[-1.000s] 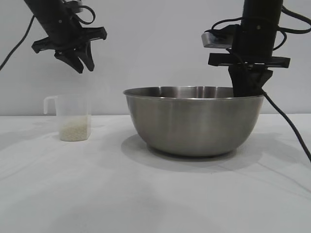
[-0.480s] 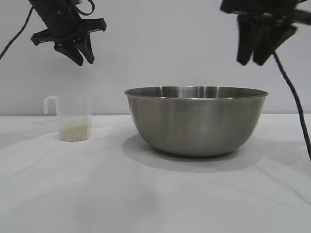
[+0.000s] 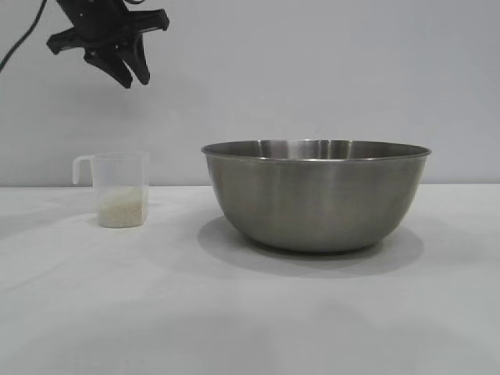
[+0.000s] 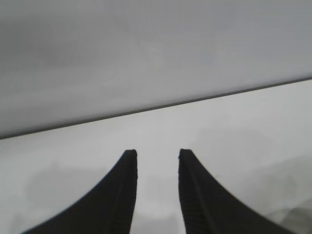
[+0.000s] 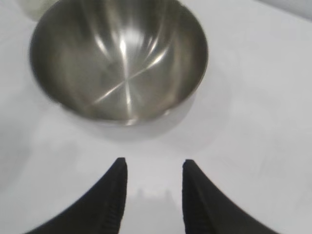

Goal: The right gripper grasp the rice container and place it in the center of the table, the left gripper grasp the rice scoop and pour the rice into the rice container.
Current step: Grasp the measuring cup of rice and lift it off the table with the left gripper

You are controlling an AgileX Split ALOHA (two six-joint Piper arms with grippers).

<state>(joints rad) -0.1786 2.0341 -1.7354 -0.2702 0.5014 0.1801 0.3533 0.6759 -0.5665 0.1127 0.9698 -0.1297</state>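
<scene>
- My left gripper (image 3: 131, 76) is hanging in the upper left of the frame, fingers slightly parted, holding nothing.
- The scoop (image 3: 121, 190) is standing at mid-left, rice (image 3: 121, 208) low inside; light, thin plastic, so I am judging its handle safest.
- The bowl (image 3: 316, 194) is sitting at centre, empty.
- My right gripper (image 5: 152, 195), open and empty, is looking down on the bowl from above.
- The scoop's handle is fully showing.

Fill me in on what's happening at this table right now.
Nothing is being held. The steel bowl sits empty mid-table. The plastic cup, with rice in its bottom, stands to its left. The left end effector hangs open high above the cup. The right end effector is open, raised above the bowl.
</scene>
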